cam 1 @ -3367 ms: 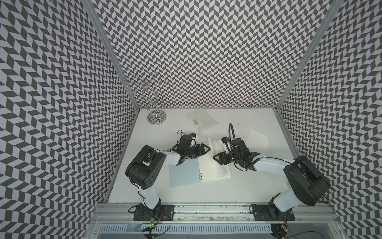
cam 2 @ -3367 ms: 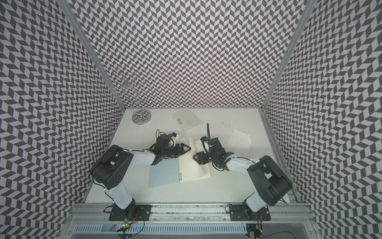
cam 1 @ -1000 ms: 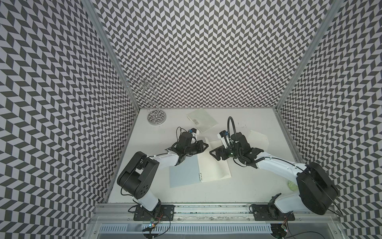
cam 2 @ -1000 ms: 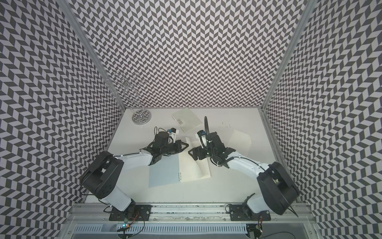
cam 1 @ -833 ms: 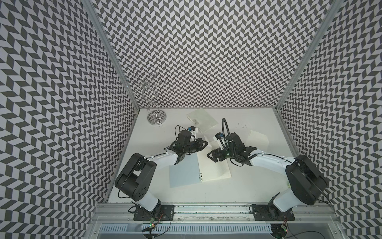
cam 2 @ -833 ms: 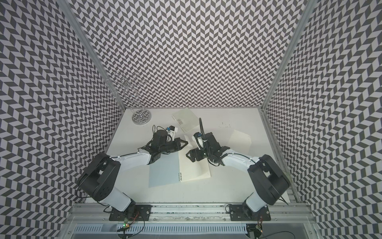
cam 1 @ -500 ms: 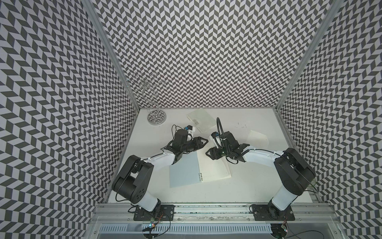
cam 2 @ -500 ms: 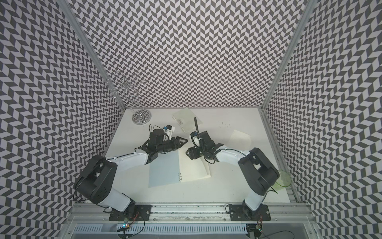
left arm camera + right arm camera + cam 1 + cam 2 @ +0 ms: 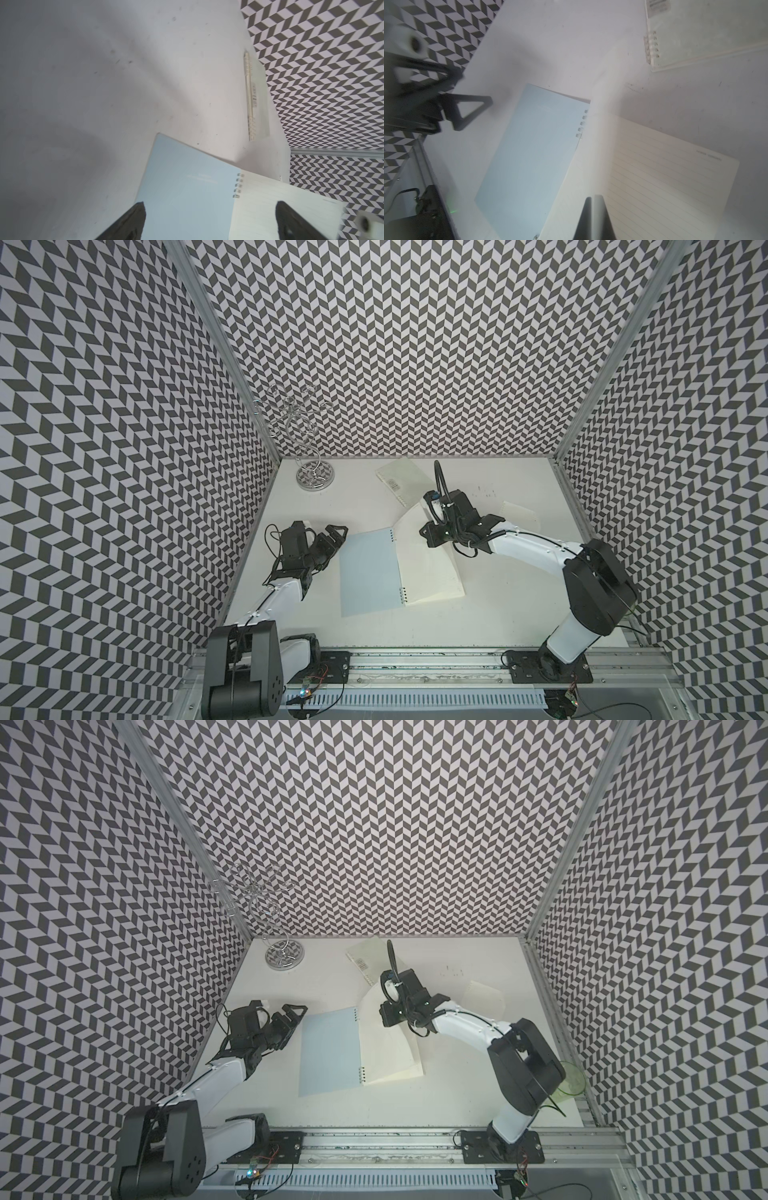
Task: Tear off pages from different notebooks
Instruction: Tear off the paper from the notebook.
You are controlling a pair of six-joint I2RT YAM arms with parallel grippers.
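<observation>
Right tool (image 9: pixel 428 539): presses shut and pinches the far end of a lined page (image 9: pixel 436 564); shows from its own wrist camera as two dark fingers (image 9: pixel 588 216) closed together, a blurred pale sheet rising from them. Page: cream, curls up toward the tool at the far end, lies flat on the stack toward the near end; attachment to the wire rings (image 9: pixel 402 596): cannot tell. Under it, open notebook (image 9: pixel 415 597): lies flat in the middle of the desk (image 9: pixel 478 622), blue cover (image 9: pixel 370 568) folded out to the left, lined stack to the right, rings showing at the far and near ends of the spine between them. Left tool (image 9: pixel 331 537): stands spread wide, grips nothing, hovers low just beside the far left corner of the blue cover, apart from it; from its own wrist camera, shows as two dark fingertips (image 9: pixel 137 209) far apart, cover and lined stack between and beyond them. Farther back, small notebook (image 9: pixel 409 477): lies closed near the rear wall, just behind the right tool, barcode label and rings along the same edge. Off to the right, loose sheet (image 9: pixel 519 516): lies flat on the desk beyond the right arm, a row of holes along one edge, apart from both notebooks. Rear left corner: wire stand (image 9: pixel 314 479), upright, well apart from everything else.
</observation>
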